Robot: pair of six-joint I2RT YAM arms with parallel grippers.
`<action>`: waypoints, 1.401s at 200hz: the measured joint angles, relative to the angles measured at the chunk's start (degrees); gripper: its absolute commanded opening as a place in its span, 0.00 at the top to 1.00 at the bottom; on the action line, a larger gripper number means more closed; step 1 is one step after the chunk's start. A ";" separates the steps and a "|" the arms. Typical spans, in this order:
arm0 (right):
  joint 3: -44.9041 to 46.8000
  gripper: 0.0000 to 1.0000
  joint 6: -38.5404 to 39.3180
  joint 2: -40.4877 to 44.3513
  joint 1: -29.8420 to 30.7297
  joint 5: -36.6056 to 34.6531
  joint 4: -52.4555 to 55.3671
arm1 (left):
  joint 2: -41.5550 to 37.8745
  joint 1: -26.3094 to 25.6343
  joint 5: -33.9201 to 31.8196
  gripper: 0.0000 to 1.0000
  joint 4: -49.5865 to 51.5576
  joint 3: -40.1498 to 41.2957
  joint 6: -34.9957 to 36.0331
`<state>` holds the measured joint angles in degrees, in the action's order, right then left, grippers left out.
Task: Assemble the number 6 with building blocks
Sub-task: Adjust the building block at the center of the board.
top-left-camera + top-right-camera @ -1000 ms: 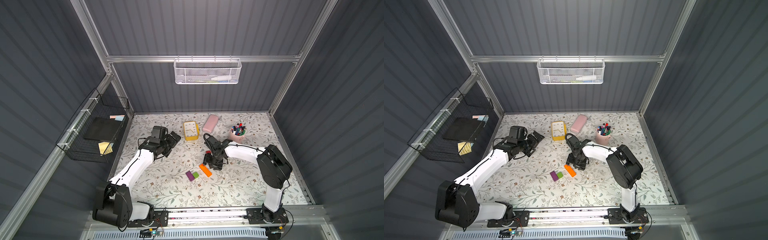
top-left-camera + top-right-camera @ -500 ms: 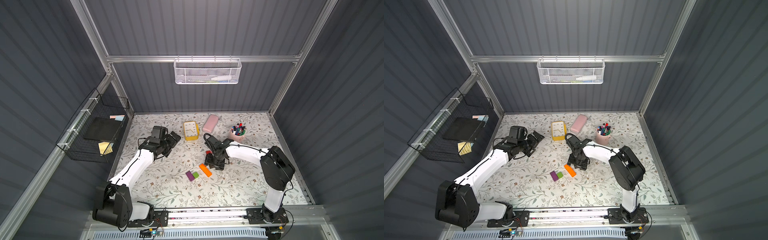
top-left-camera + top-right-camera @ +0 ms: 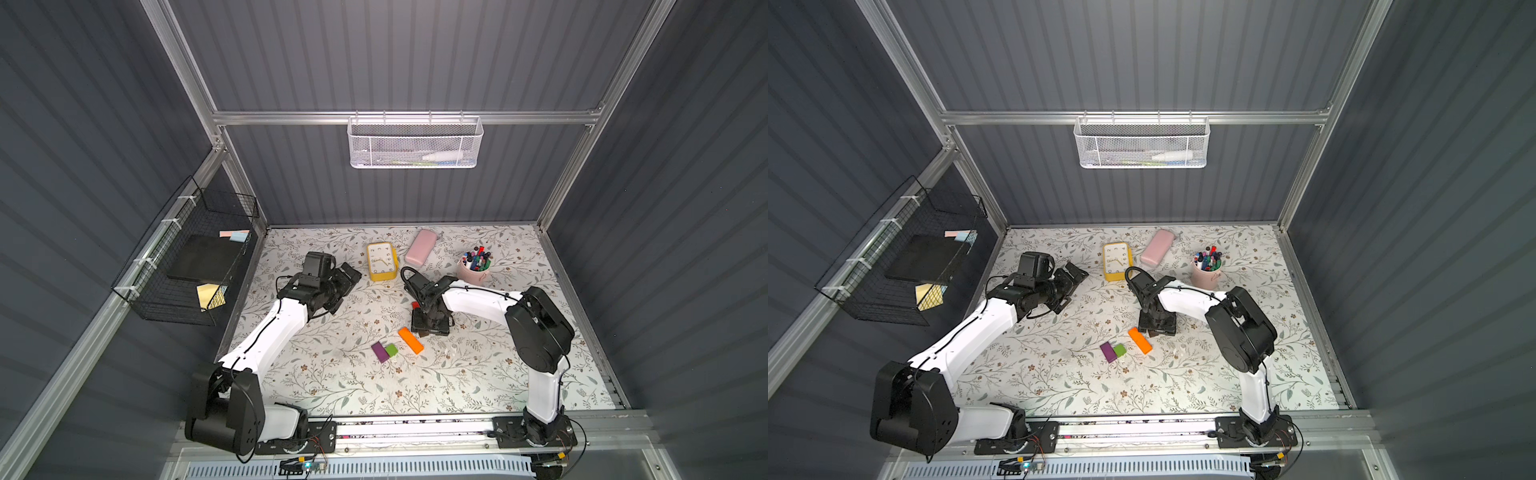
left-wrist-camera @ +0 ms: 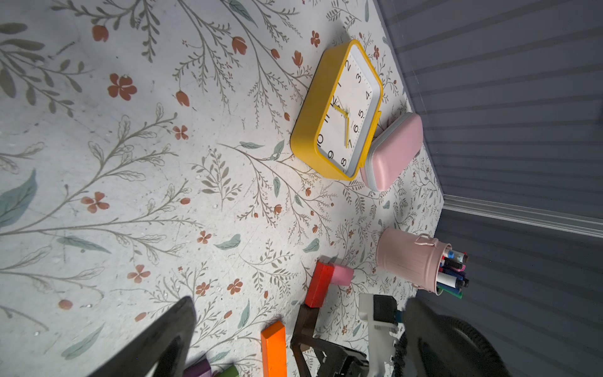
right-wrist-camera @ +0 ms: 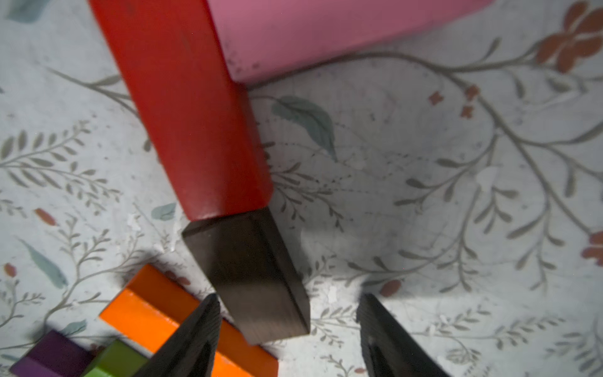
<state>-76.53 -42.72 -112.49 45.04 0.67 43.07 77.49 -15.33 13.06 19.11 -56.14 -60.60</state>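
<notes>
right wrist view: right end effector (image 5: 288, 295) spread astride the dark brown block (image 5: 248, 277), which butts the red block (image 5: 186, 114); pink block (image 5: 326, 32) joins red's far end. orange block (image 5: 146, 313) crowds one finger (image 5: 189, 339), purple block (image 5: 49, 355) and green cube (image 5: 114, 362) touching left of it. six blocks, unmoved this past second. left end effector (image 3: 347, 276) spread, left of one clock (image 3: 380, 262).
</notes>
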 measured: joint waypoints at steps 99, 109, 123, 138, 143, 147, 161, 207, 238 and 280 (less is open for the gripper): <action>-1.70 0.32 1.03 -1.33 -0.72 -0.50 -0.24 | 0.00 0.00 0.02 0.01 0.04 0.00 0.02; -1.95 0.32 1.05 -1.51 -0.81 -0.50 -0.17 | 0.00 0.00 0.02 0.01 0.13 -0.02 0.02; -2.05 0.32 1.22 -1.57 -0.90 -0.50 -0.24 | 0.00 0.00 0.02 0.00 0.22 -0.02 0.02; -2.19 0.32 1.40 -1.68 -0.98 -0.52 -0.17 | 0.00 0.00 0.02 0.01 0.42 -0.02 0.00; -2.25 0.32 1.44 -1.77 -1.03 -0.52 -0.17 | 0.00 0.00 0.02 0.01 0.42 -0.02 0.02; -2.34 0.32 1.46 -1.84 -1.05 -0.50 -0.11 | 0.00 0.00 0.02 0.01 0.42 -0.02 0.02; -2.45 0.32 1.49 -1.92 -1.14 -0.48 0.00 | 0.00 0.00 0.00 0.01 0.42 -0.02 0.02; -2.75 0.32 1.88 -2.10 -1.49 -0.48 0.00 | 0.00 0.00 0.00 0.01 0.42 -0.04 0.02; -2.97 0.32 2.08 -2.23 -1.97 -0.50 -0.22 | 0.00 0.00 0.00 0.01 0.42 -0.04 0.02; -2.97 0.32 2.36 -2.25 -2.19 -0.44 -0.31 | 0.00 0.00 0.00 0.01 0.42 -0.04 0.02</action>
<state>-79.50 -40.36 -114.74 42.85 0.23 42.76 77.49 -15.33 13.06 19.53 -56.18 -60.58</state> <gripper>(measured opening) 0.682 0.994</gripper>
